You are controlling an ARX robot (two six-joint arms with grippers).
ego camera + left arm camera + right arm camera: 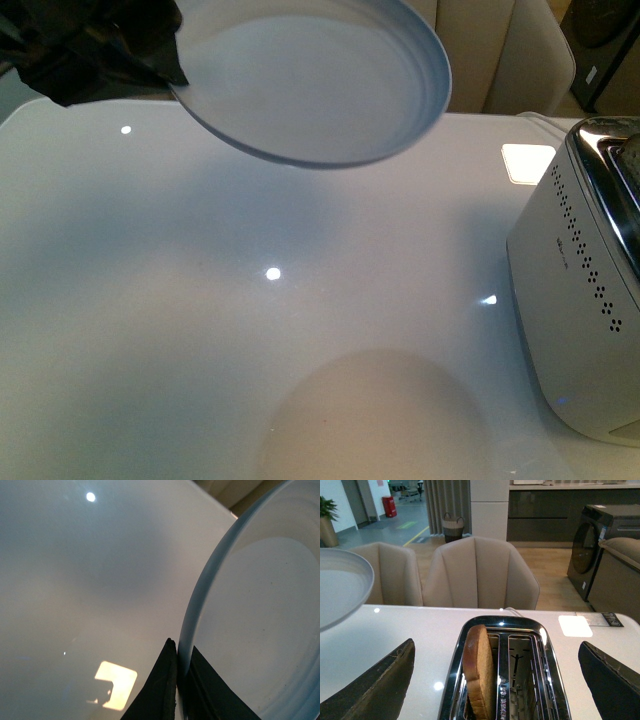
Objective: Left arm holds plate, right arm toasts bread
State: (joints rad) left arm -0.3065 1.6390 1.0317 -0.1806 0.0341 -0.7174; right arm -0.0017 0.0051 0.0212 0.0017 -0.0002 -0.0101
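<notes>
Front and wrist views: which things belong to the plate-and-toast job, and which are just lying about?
Job: round pale blue-white plate, clamped at its rim by the black left pincer; brown wholemeal bread slice standing in one slot of the shiny silver toaster; open black right pincer close to it.
Just about: beige padded chairs; dark washing machine; woven basket.

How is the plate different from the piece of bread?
The plate is pale blue-white and round; the bread is brown with a darker crust. The plate hangs tilted in the air, its rim pinched by the left gripper; the bread stands on edge in a slot of the toaster. Both are thin, and neither lies flat.
</notes>
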